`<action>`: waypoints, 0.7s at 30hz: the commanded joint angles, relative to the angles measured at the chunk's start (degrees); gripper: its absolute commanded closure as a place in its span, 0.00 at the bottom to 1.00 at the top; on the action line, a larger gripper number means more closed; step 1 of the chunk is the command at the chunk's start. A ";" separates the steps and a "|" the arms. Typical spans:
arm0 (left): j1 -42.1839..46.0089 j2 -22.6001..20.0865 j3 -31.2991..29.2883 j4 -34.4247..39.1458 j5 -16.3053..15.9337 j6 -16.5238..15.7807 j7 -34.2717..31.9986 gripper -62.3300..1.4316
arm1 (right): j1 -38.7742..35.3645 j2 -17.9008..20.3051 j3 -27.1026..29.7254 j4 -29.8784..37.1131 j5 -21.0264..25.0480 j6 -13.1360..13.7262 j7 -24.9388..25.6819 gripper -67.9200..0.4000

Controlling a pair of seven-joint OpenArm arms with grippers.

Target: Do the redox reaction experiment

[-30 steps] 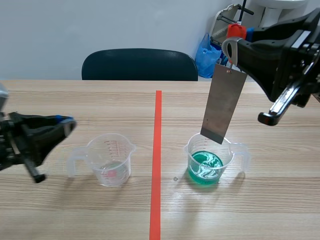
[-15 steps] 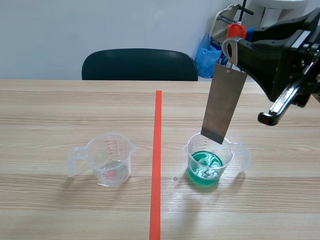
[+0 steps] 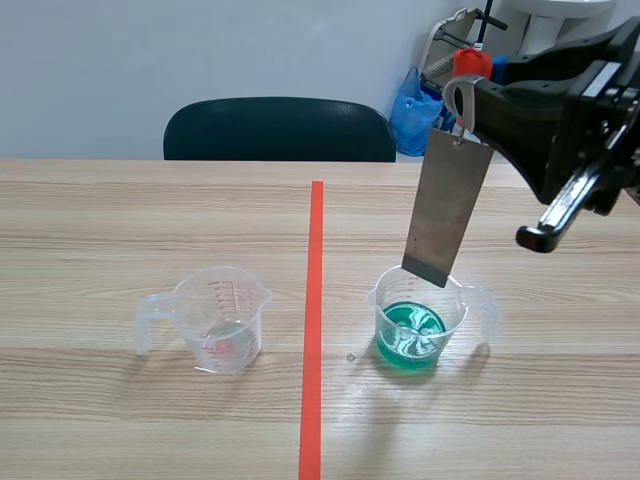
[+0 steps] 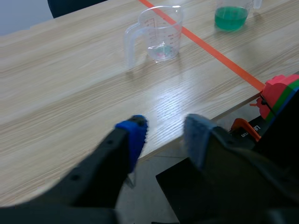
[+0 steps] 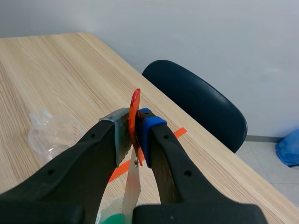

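On the right half of the bench [image 3: 120,200], past the red tape line [image 3: 314,320], the right end effector [image 3: 462,95] hangs raised above a clear measuring cup [image 3: 420,320] that holds green liquid [image 3: 410,335]. Its two fingers are clamped on a small red clip [image 5: 134,105], seen edge-on between the pads in the right wrist view. From the clip a thin grey metal sheet [image 3: 448,205] hangs down, slightly tilted. Its lower edge lines up with the far rim of the cup; the scene view does not settle whether that edge is inside the rim or just behind it, though it stands clear above the liquid. In the right wrist view the arm's own fingers hide most of the sheet and all but a sliver of the green cup.

Left of the tape line, well apart from the green cup, stands a second measuring cup [image 3: 218,318], transparent with red graduations and its handle pointing left. Something pale sits at its bottom, too faint to name.

The left end effector [image 4: 163,133] shows only in its own wrist view. It hovers off the near edge of the bench, fingers apart with nothing between them, one pad blue [image 4: 135,133] and one grey. Ahead of it the clear cup is whole, while the green cup is cut off at the frame edge. A red and green object [image 4: 280,95] below the bench edge cannot be identified.

Beyond the far edge stand a dark chair [image 3: 280,128] and a blue bag [image 3: 412,105].
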 commanded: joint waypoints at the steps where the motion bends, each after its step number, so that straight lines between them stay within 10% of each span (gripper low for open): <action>1: 0.04 -0.35 -0.09 0.37 -1.22 -0.07 -1.03 0.33 | 0.50 0.57 0.68 0.63 0.59 -0.17 0.85 0.98; 7: 0.04 1.33 -0.07 -1.95 -7.96 -0.28 -0.81 0.00 | 0.50 0.57 0.68 0.63 0.59 -0.17 0.87 0.98; 21: 0.04 1.40 -0.07 -1.95 -9.66 -0.28 -1.99 0.00 | 0.50 0.57 0.68 0.63 0.59 -0.17 0.87 0.98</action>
